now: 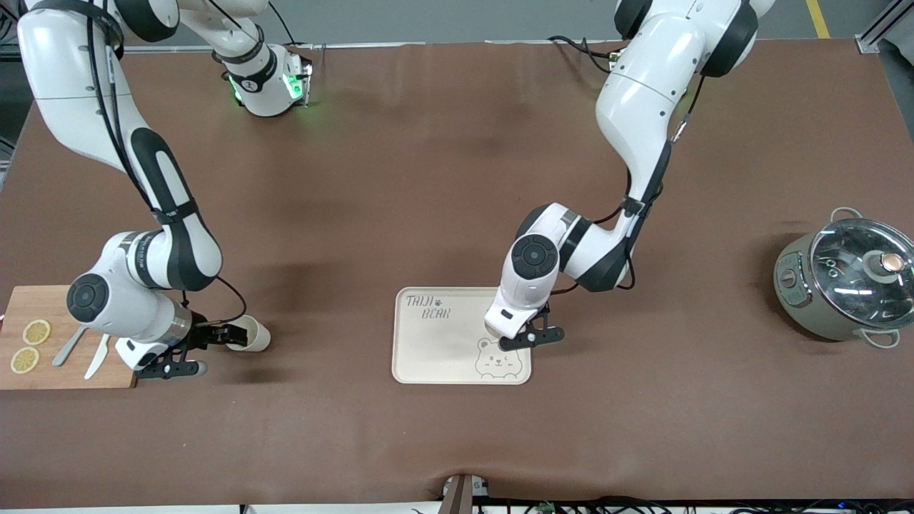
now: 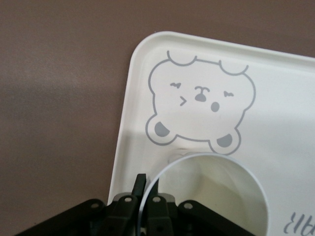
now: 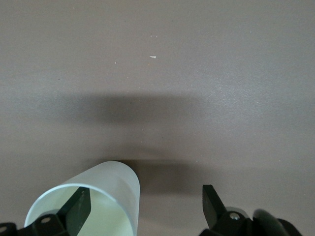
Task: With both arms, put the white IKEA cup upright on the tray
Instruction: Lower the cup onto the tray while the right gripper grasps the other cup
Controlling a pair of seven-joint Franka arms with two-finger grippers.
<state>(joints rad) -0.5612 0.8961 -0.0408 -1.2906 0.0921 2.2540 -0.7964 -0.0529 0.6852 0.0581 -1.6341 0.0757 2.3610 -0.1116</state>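
**One cup up on the tray, one on its side at the right gripper**

A brown table cover (image 1: pixel 457 442) fills the scene. Nearest the front camera lies the cream tray (image 1: pixel 428 357), bear face at its near end. The left gripper (image 1: pixel 535 335) is low over the tray corner toward the left arm's end. In its wrist view the fingers are nipped together on the rim of an upright cup (image 2: pixel 221 196), one inside the wall and one outside. That cup stands mouth-up just beside the bear drawing. Whether its base rests on the tray cannot be told.

Toward the right arm's end sits a wooden cutting board (image 1: pixel 43 378) with lemon slices (image 1: pixel 36 332) and cutlery. Just beside it, toward the tray, the tipped cup (image 1: pixel 251 333) lies on the cover. Its long axis runs along the table, mouth toward the right gripper (image 1: pixel 214 350) and base toward the tray. That gripper is spread wide: one finger reaches into the cup's mouth and the other stands well clear outside, so nothing is clamped. Neither arm is plainly the nearer one. I judge that closing onto the wall comes next, followed by a turn to bring the mouth up.

Farther off, at the left arm's end, stands a lidded pot (image 1: pixel 842 278).
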